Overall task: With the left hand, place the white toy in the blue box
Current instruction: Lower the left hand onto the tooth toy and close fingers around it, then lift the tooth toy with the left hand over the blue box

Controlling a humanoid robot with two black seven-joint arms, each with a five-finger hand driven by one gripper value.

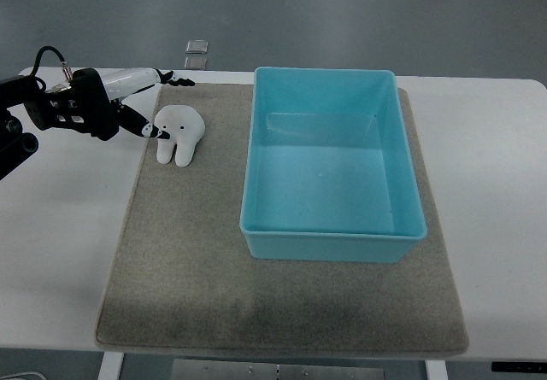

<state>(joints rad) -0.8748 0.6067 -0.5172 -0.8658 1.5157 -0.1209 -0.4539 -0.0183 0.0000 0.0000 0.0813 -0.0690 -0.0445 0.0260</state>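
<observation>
1. White and plush, the toy (179,133) lies on the grey mat (214,277) near the mat's far left corner, shaped like a tooth with two stubby legs pointing toward the near edge.
2. My left hand (144,100) reaches in from the left edge of the table (60,252), with its black wrist block over the bare tabletop just left of the mat.
3. My fingers (137,124) are spread apart and grip nothing; one dark fingertip sits right at the toy's left side, and I cannot tell whether it touches or only comes very close.
4. A pale finger with a black tip (175,78) stretches along the mat's far edge, above the toy and apart from it.
5. Across the mat, the blue box (265,184) stands upright on the mat's right half, its far wall close to the mat's far edge and its right wall close to the mat's right edge.
6. A strip of bare mat separates the toy from the box's left wall; the two do not touch.
7. Only the box's pale blue floor shows inside its walls.
8. Beyond the table's far edge, two small grey tiles (197,52) lie on the floor.
</observation>
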